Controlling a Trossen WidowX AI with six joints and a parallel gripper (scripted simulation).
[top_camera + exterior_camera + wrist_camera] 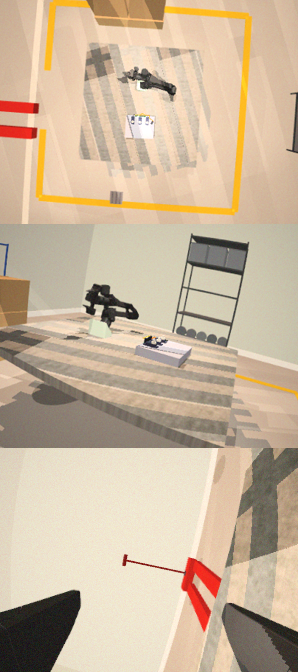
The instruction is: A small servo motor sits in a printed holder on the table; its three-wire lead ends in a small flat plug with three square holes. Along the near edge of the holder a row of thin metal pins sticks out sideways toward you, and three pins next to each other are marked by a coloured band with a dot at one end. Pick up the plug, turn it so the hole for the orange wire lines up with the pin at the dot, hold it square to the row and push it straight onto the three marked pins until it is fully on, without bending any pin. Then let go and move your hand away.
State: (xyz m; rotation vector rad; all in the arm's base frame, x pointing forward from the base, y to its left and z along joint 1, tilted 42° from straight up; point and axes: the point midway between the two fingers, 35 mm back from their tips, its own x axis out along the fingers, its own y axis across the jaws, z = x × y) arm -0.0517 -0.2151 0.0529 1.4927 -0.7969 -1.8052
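A pale lilac block (pixel 141 133) (pixel 162 357), seemingly the holder, lies on the table. Several small dark blue parts with whitish spots sit along its far edge in the top view. Thin yellow-orange wire (pixel 143 114) (pixel 147 337) shows at that edge. The plug, the pins and the coloured band are too small to make out. My gripper (pixel 125 75) (pixel 87 303) (pixel 153 606) is open and empty. It is raised well above the table, beyond the block and to its left in the top view, and the wrist view does not show the block.
A pale green block (pixel 139 85) (pixel 99 329) stands by the arm, between it and the lilac block. A cardboard-brown box (pixel 129 11) (pixel 12 299), red bars (pixel 18 107) (pixel 206 579) and a dark shelf rack (pixel 212 292) stand away from the table.
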